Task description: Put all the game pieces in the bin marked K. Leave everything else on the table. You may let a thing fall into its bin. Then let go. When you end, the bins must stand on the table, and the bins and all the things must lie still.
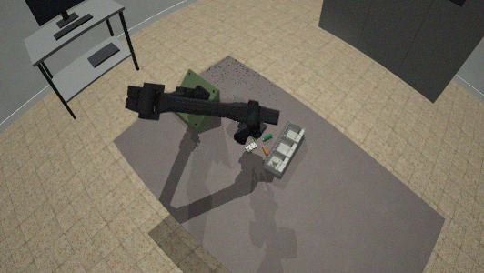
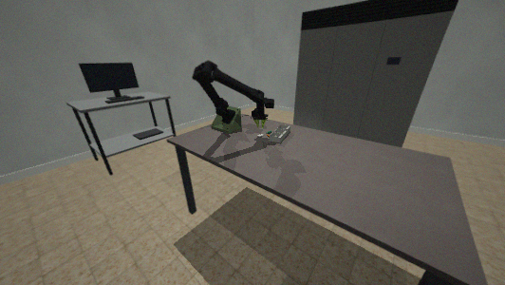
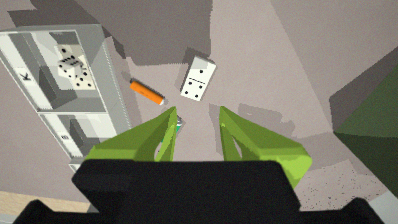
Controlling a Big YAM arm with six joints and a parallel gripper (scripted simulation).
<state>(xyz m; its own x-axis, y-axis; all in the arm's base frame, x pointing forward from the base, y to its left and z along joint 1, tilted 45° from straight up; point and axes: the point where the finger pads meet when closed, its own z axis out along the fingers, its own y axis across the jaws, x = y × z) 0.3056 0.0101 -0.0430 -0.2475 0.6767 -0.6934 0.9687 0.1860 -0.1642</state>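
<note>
A white domino [image 1: 251, 146] [image 2: 260, 136] [image 3: 198, 79] with black dots lies flat on the table. The bin marked K [image 3: 95, 55] is the end compartment of a grey row of three. In it lie dotted white pieces [image 3: 82, 75], seemingly a domino with a die on or beside it. My gripper [image 2: 261, 124] [image 3: 198, 112] is open partway, with nothing between its green fingertips. It hangs above the table, and the loose domino lies just ahead of the tips in the wrist view. Its fingers are mostly hidden in the top view.
An orange stick [image 1: 265, 150] [image 3: 146, 92] lies between the domino and the bins. A green cylinder, like a battery [image 1: 267, 137] [image 3: 177, 128], lies close by, partly hidden behind the left finger in the wrist view. The arm's green base [image 1: 209, 97] [image 3: 372, 115] stands on the other side.
</note>
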